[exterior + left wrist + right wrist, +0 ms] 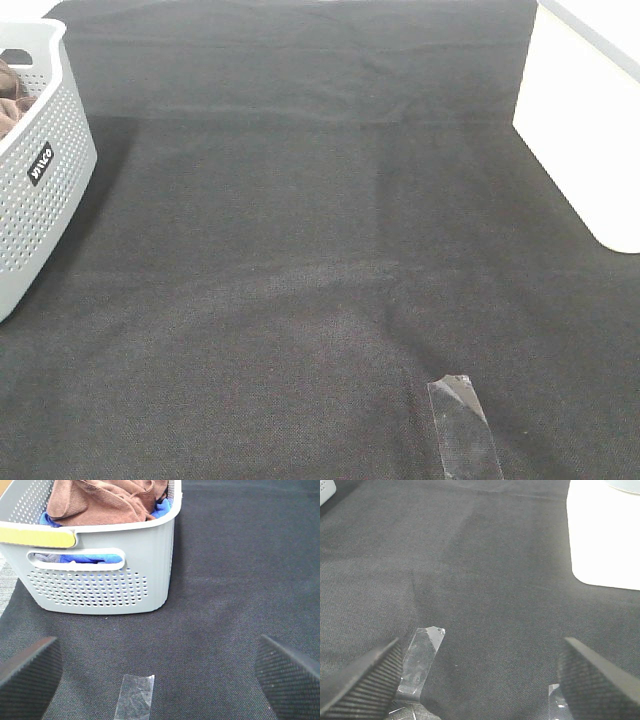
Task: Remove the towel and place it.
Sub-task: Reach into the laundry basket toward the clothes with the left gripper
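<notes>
Towel (100,500) in brown terry lies bunched at the top of a grey perforated laundry basket (100,585), heaped above the rim, with a blue cloth (162,507) peeking out under it and showing again through the handle slot. A yellow strip (37,536) runs along the near rim of the basket. From the high camera, the basket stands at the far left edge of the table, only part of it in view, a small dark label (40,163) on its side and a sliver of the brown towel visible inside.

The left gripper (156,650) hangs just in front of the basket, its two black textured fingers (30,672) spread wide with nothing between them, above a short piece of clear tape (135,697) stuck to the black fabric table cover (300,250).

The right gripper (481,650) is likewise spread wide and empty, over the bare cover near more clear tape (422,660). A white container (602,535) sits on the right side of the table, well apart from the basket. Neither arm shows in the high view.
</notes>
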Controlling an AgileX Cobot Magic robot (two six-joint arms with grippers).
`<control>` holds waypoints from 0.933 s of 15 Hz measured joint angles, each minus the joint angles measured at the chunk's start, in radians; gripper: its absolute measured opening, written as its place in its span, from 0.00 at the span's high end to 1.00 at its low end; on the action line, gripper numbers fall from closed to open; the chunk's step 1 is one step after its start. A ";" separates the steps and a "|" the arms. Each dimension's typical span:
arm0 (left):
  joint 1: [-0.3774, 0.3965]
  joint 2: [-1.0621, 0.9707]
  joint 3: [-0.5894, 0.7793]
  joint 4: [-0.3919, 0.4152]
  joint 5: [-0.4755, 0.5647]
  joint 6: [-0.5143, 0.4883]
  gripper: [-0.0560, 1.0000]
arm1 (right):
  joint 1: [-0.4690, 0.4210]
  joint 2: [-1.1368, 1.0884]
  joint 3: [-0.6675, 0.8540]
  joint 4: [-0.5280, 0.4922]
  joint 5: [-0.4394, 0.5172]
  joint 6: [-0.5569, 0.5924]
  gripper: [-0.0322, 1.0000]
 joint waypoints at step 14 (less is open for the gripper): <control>0.000 0.000 0.000 0.001 0.000 0.000 0.01 | 0.000 0.000 0.000 0.000 0.000 0.000 0.22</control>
